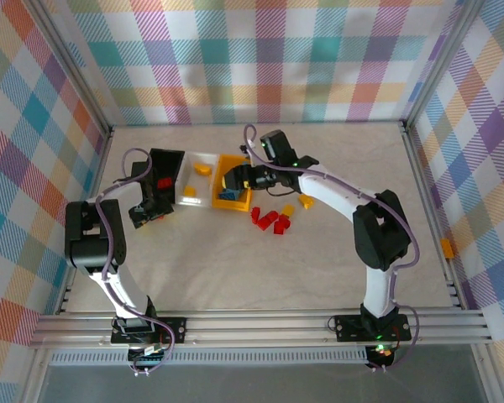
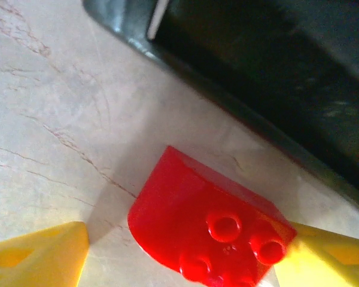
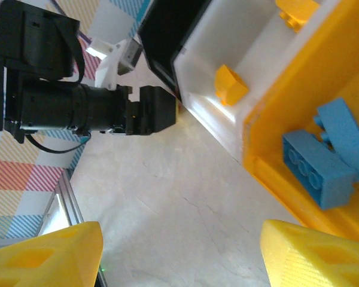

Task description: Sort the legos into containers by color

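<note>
Left fingers (image 2: 36, 257) apart around red lego (image 2: 197, 227)

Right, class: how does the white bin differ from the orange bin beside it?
The white bin is white and holds yellow bricks; the orange bin is orange-yellow and holds blue bricks. Both are open-topped, rectangular and stand side by side.
</note>
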Controlling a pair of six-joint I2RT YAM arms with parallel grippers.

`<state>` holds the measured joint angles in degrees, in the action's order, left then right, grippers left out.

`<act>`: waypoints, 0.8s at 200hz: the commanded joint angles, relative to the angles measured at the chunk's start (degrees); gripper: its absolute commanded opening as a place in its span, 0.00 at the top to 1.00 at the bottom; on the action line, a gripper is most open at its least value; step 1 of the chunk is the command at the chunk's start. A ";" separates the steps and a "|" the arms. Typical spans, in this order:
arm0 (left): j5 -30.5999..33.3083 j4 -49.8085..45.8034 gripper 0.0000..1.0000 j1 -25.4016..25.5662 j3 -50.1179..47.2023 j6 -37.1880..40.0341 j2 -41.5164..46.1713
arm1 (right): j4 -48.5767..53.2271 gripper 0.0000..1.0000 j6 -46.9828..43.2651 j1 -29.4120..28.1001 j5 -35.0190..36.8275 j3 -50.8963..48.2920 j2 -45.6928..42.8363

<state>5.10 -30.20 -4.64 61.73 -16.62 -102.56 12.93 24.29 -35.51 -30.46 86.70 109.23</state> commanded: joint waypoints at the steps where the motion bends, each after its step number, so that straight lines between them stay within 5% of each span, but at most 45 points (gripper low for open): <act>1: 1.09 2.01 0.21 -1.07 1.71 1.34 -2.21 | -2.22 0.30 -1.70 0.61 -0.48 -1.01 -3.19; 51: 0.64 3.16 0.22 -1.07 1.73 1.80 -2.87 | -2.75 0.31 -1.36 0.61 -1.14 -1.64 -3.23; 104: -0.72 4.40 0.44 -1.07 0.89 1.51 -2.25 | -4.27 0.33 -0.47 0.61 -1.77 -3.45 -3.86; 160: -1.50 3.66 0.51 -0.98 -0.46 0.55 0.66 | -5.95 0.34 0.57 0.47 -2.02 -5.11 -4.30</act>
<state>5.72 -29.34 -4.78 62.89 -15.57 -103.18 9.39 24.62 -34.70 -30.74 82.30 107.02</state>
